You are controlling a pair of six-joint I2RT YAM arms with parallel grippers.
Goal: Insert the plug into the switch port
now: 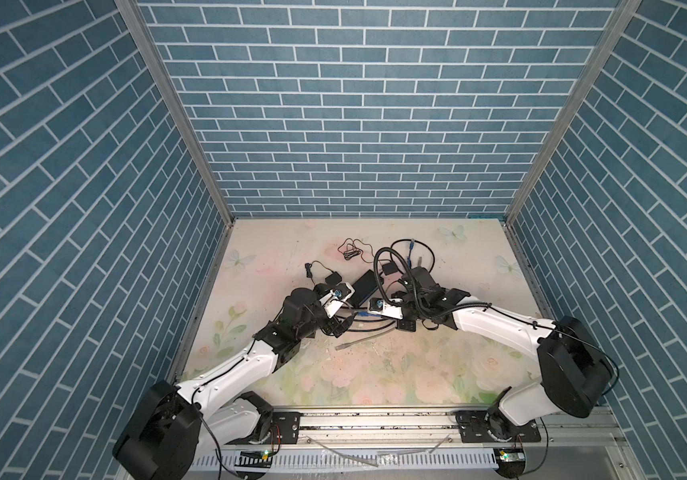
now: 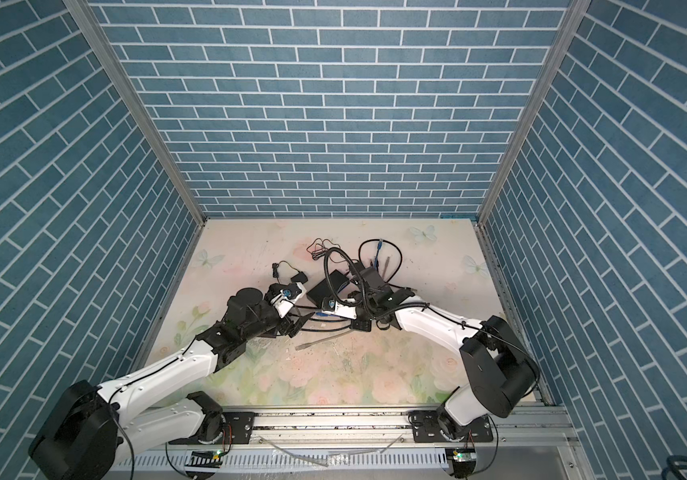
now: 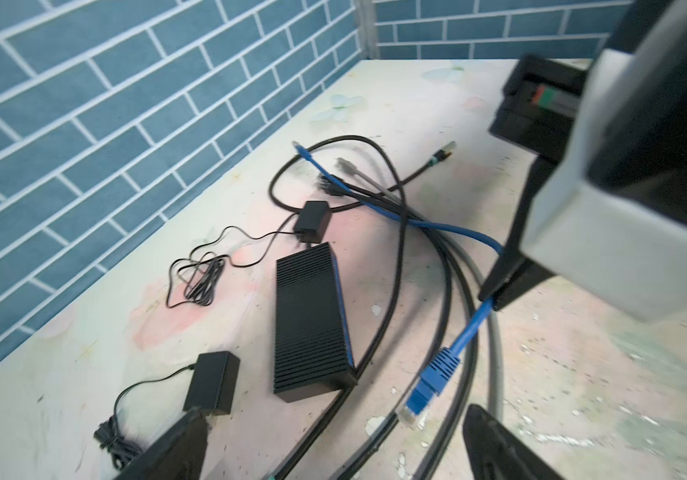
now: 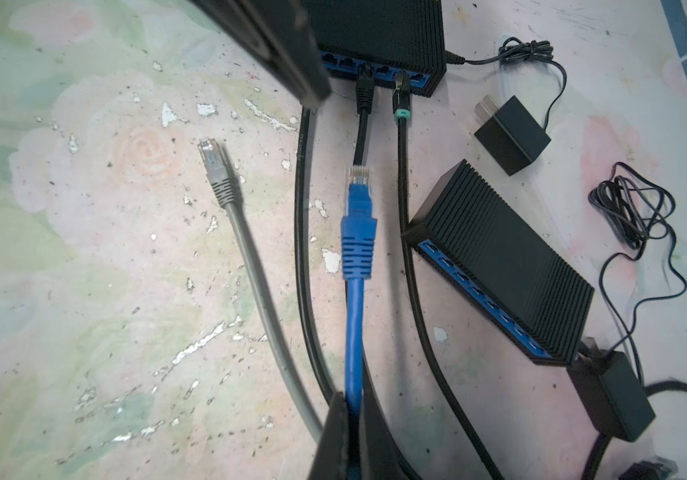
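right fingers [image 4: 335, 436] clenched on the blue cable [image 4: 354, 332] behind its plug [image 4: 358, 208]. i see the plug aimed at the switch [image 4: 379, 29], short of its ports. left fingers [image 3: 175, 449] released, spread wide, plug between them untouched above the surface [image 4: 104, 249]. second switch [image 4: 499, 266] lies just beside.

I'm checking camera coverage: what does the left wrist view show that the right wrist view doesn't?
Only the left wrist view: a loose gold-tipped plug and a second blue plug at the cables' far ends. Only the right wrist view: another switch with two black cables plugged in, and the open ports of the ribbed switch. Both: the ribbed switch, the near blue plug, and the right pincer shut on the blue cable behind it.
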